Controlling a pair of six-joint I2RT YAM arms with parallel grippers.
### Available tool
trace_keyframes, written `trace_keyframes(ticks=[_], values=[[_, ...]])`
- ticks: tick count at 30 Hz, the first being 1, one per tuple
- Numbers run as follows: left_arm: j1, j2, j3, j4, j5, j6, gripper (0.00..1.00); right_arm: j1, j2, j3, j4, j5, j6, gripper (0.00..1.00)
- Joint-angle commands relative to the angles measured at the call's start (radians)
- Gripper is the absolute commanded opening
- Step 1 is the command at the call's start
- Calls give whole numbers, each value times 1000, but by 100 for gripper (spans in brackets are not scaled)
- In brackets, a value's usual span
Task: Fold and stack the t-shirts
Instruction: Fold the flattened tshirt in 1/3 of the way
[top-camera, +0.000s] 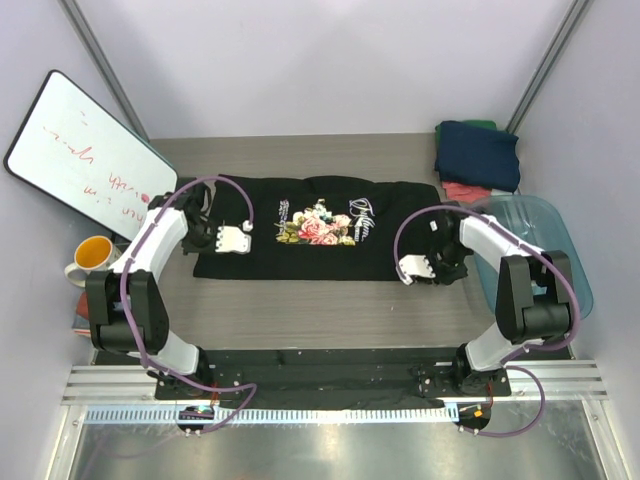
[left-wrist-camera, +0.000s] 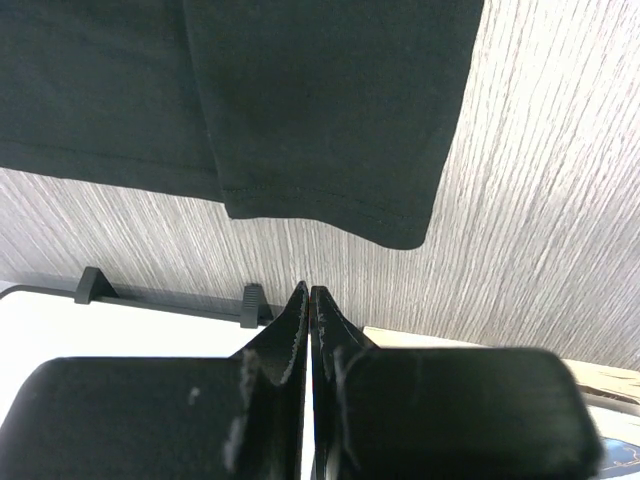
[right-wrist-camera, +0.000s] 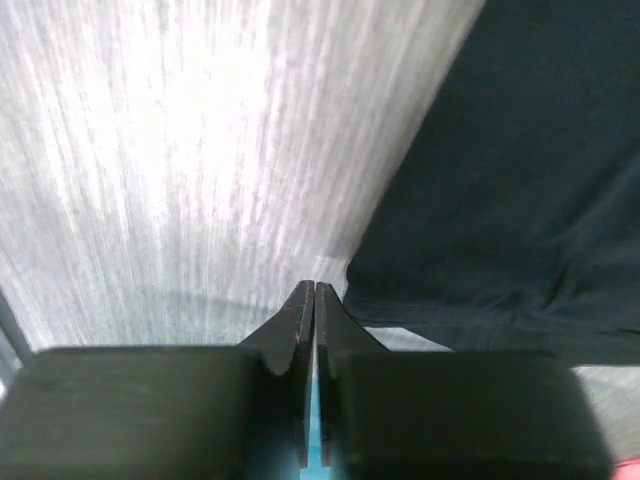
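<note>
1. A whiteboard (top-camera: 85, 150) leans at the left edge of the bench (top-camera: 330, 305), with an orange mug (top-camera: 92, 255) just in front of it
2. The left claw (left-wrist-camera: 309, 292) is fully closed, its fingers pressed together with nothing between them; it sits at the left end of the black t-shirt (top-camera: 320, 250), and the wrist view shows a sleeve hem ahead of the tips
3. The black t-shirt lies flat across the middle of the bench, rose print and lettering facing up, between the 2 arms
4. The right claw (right-wrist-camera: 314, 288) is closed to a hairline slit and holds nothing; it sits at the shirt's near right corner
5. In the far right corner, a folded navy t-shirt (top-camera: 478, 152) tops a pile, with a coral-red t-shirt (top-camera: 465, 190) and a green t-shirt (top-camera: 482, 124) showing beneath
6. A translucent blue tub (top-camera: 550, 235) stands at the right edge, just in front of the pile
</note>
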Motion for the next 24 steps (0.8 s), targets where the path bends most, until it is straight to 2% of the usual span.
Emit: trace_keyframes(ticks=[1, 2, 3, 6, 7, 8, 10, 12, 13, 14, 15, 16, 18, 22, 24], values=[[6, -36, -14, 90, 46, -25, 0, 0, -3, 65, 54, -6, 52, 15], [6, -46, -28, 145, 63, -50, 0, -1, 18, 124, 70, -32, 108, 26], [4, -53, -45, 290, 75, -88, 0, -3, 26, 154, 79, -54, 136, 30], [4, -54, -96, 489, 98, -138, 4, -3, 47, 267, 125, -141, 256, 39], [3, -42, -84, 571, 101, -180, 9, -3, 50, 310, 151, -161, 296, 43], [3, -13, -65, 600, 101, -205, 25, -4, 53, 332, 217, -178, 339, 45], [3, 30, 3, 678, 90, -294, 39, -13, 92, 405, 264, -220, 428, 48], [4, 117, 67, 715, 71, -348, 43, -18, 172, 465, 334, -232, 524, 49], [0, 149, 141, 733, 60, -399, 40, -21, 211, 532, 350, -234, 555, 45], [-3, 191, 185, 735, 49, -429, 27, -20, 245, 571, 379, -232, 593, 38], [-5, 260, 229, 736, 26, -458, 9, -21, 321, 611, 390, -232, 650, 29], [-8, 300, 316, 730, 17, -519, 0, -23, 358, 686, 394, -234, 676, 12], [-11, 390, 392, 721, 17, -553, 0, -24, 432, 761, 400, -237, 725, 2], [-32, 488, 539, 651, 41, -560, 0, -24, 591, 924, 401, -235, 752, 1], [-39, 518, 565, 617, 53, -552, 0, -23, 624, 953, 410, -238, 755, 1]])
